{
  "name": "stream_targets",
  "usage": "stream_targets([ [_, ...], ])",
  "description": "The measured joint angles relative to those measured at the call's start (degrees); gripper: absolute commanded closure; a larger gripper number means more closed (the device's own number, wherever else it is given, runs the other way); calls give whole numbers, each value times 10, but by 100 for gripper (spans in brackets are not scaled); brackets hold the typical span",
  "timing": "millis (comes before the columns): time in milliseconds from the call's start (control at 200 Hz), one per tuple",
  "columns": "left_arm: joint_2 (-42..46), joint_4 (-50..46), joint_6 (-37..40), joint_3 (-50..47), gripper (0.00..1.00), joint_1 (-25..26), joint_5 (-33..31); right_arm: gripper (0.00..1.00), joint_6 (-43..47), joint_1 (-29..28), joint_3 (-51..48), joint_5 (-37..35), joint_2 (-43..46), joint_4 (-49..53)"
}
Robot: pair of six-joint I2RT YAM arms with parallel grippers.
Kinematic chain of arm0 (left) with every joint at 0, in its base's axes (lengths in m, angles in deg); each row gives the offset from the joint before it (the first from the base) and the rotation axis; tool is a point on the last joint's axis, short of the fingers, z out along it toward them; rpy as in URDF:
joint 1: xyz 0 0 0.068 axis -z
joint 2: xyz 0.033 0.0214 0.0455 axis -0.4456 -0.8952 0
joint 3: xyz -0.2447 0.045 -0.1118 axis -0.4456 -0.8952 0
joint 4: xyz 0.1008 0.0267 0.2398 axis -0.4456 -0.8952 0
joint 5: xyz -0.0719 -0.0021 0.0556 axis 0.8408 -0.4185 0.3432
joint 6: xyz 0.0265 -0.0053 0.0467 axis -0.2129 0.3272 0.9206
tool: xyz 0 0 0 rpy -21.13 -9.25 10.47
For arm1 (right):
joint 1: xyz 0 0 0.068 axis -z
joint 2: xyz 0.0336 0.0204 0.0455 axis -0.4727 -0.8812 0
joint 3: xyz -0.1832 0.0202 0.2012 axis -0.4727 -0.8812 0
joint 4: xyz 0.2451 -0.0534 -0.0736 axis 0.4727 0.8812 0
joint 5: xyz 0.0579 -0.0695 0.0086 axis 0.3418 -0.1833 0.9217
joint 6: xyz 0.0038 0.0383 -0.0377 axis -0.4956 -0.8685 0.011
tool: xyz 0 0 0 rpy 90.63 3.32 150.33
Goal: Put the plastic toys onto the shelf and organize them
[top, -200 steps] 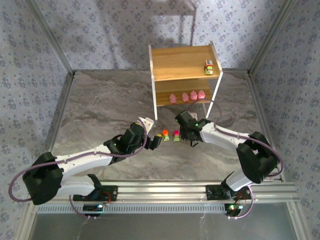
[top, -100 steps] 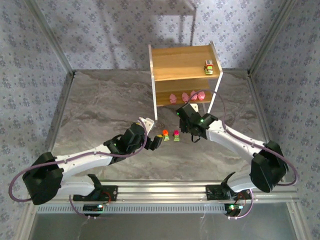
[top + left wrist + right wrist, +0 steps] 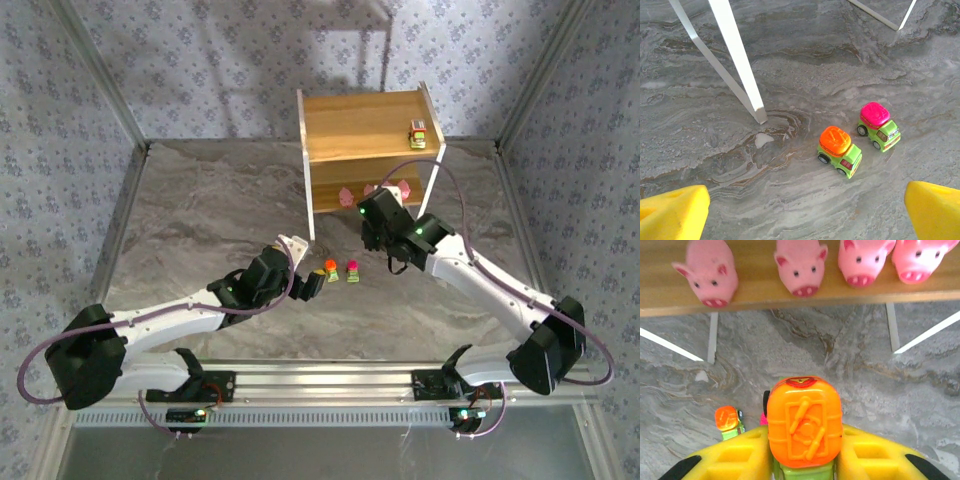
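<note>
My right fingers (image 3: 740, 452) are pinching an orange-topped toy car (image 3: 804, 420), its length aiming straight ahead at the shelf (image 3: 756, 287), which is standing just beyond, four pink pigs (image 3: 800, 265) lining its lower board.
</note>
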Motion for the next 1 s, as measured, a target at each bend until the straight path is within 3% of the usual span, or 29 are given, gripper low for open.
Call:
stream_targets([
  [999, 0, 2, 1, 0, 0, 0, 24, 68, 69, 0, 195, -32, -12, 75],
])
